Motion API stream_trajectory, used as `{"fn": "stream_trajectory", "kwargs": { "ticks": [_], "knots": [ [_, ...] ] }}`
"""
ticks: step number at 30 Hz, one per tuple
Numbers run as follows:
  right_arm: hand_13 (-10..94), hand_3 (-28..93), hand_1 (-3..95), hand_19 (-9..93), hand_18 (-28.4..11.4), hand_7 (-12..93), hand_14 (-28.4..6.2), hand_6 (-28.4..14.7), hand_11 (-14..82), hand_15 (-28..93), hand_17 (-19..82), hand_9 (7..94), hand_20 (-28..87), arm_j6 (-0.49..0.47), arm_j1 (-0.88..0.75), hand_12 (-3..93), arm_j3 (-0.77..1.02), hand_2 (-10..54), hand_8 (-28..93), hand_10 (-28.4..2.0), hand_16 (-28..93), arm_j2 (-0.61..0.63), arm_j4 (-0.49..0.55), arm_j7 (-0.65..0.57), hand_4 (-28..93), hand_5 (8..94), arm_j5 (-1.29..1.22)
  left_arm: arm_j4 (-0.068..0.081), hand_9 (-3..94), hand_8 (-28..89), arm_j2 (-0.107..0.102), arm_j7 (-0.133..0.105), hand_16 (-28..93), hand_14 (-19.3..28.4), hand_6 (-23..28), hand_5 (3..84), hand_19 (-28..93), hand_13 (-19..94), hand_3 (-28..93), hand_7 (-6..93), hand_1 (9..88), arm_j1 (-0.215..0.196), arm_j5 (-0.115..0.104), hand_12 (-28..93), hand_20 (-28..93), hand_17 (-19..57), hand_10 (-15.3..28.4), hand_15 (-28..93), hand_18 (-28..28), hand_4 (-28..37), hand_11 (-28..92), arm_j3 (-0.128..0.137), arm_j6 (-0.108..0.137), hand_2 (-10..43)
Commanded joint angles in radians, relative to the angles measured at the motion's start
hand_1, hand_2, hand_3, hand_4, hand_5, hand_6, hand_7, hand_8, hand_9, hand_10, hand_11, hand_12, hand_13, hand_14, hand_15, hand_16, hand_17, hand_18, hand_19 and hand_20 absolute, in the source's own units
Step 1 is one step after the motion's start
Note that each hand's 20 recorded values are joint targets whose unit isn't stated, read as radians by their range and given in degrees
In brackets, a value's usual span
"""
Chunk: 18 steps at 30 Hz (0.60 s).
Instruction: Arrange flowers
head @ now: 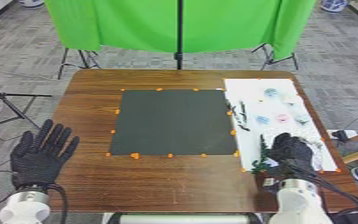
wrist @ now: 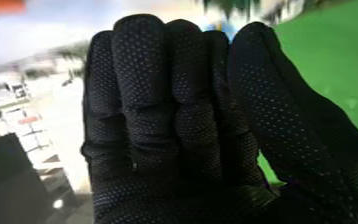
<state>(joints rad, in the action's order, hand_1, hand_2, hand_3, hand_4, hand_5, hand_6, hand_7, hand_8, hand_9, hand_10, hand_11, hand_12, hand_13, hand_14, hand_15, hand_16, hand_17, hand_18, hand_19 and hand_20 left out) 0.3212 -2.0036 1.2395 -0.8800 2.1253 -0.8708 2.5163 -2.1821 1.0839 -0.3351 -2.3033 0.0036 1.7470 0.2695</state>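
The right hand (head: 291, 150) is over the near part of a white sheet (head: 251, 87) on the table's right side. In the right wrist view the right hand (wrist: 144, 95) is closed, its fingers curled and nothing seen held. Dark green foliage (head: 262, 162) lies just left of it in the head view. Farther up the sheet are a pink flower (head: 282, 118), a pale blue one (head: 262, 120) and another bluish one (head: 270, 92). Thin dark stems (head: 240, 114) lie along the sheet's left edge. At the table's left side, the left hand (head: 40, 156) is raised, open, fingers spread.
A dark square mat (head: 174, 122) with orange markers round its edge covers the middle of the brown table (head: 175, 185). A small pale object (head: 269, 184) is beside the right wrist. Beyond the table's far edge hangs a green cloth (head: 140, 25) on stands.
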Motion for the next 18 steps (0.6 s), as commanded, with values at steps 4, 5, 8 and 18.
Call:
{"fn": "stream_trajectory", "kwargs": {
  "ticks": [4, 5, 8, 18],
  "knots": [
    [74, 69, 58.6, 66, -21.9, 53, -7.6, -2.2, 16.9, 40, 31, 81.8, 18, -0.161, 0.046, 48.1, -0.002, -9.5, 16, -12.4, 38, 0.011, 0.066, -0.091, -19, 64.6, -0.034, 0.007, 39.8, -9, 0.004, 0.005, -8, 14.1, 6.1, 44.0, 37, 30, 73, 14.5, 26.7, -0.005, -0.008, 11, 14, -4.5, 14.8, 42, 13.7, -28.3, 26, -0.01, -0.001, 17.8],
    [72, 68, 53.5, 67, -22.8, 49, -10.6, -3.8, 23.8, 44, 30, 77.7, 16, -0.126, 0.043, 41.0, -0.011, -9.5, 15, -14.7, 32, 0.009, 0.059, -0.101, -20, 62.8, -0.031, 0.008, 39.8, -9, 0.004, 0.009, -8, 14.1, 6.1, 44.1, 37, 30, 73, 14.7, 26.7, -0.002, -0.007, 11, 14, -4.5, 14.7, 42, 13.7, -28.3, 26, -0.011, 0.0, 17.8],
    [68, 67, 35.7, 70, -25.9, 36, -15.9, -10.3, 35.8, 51, 29, 69.2, 12, -0.161, 0.044, 28.3, -0.025, -9.5, -11, -20.4, 21, -0.002, 0.05, -0.115, -22, 59.0, -0.009, 0.009, 39.8, -9, 0.003, 0.01, -8, 14.1, 6.3, 44.2, 37, 30, 73, 15.1, 26.8, 0.001, -0.005, 11, 14, -4.4, 14.8, 42, 13.7, -28.3, 26, -0.009, 0.002, 17.8],
    [56, 63, 33.3, 76, -28.1, 31, -20.0, -12.7, 36.5, 55, 29, 57.7, 10, -0.284, 0.042, 28.2, -0.055, -9.5, -9, -25.2, 19, -0.026, 0.016, -0.041, -26, 51.8, 0.04, 0.01, 39.9, -10, 0.005, 0.02, -8, 14.2, 6.3, 44.4, 36, 30, 73, 14.5, 26.7, -0.002, -0.009, 11, 14, -4.4, 14.8, 42, 13.7, -28.3, 25, -0.014, 0.013, 17.8]
  ]
}}
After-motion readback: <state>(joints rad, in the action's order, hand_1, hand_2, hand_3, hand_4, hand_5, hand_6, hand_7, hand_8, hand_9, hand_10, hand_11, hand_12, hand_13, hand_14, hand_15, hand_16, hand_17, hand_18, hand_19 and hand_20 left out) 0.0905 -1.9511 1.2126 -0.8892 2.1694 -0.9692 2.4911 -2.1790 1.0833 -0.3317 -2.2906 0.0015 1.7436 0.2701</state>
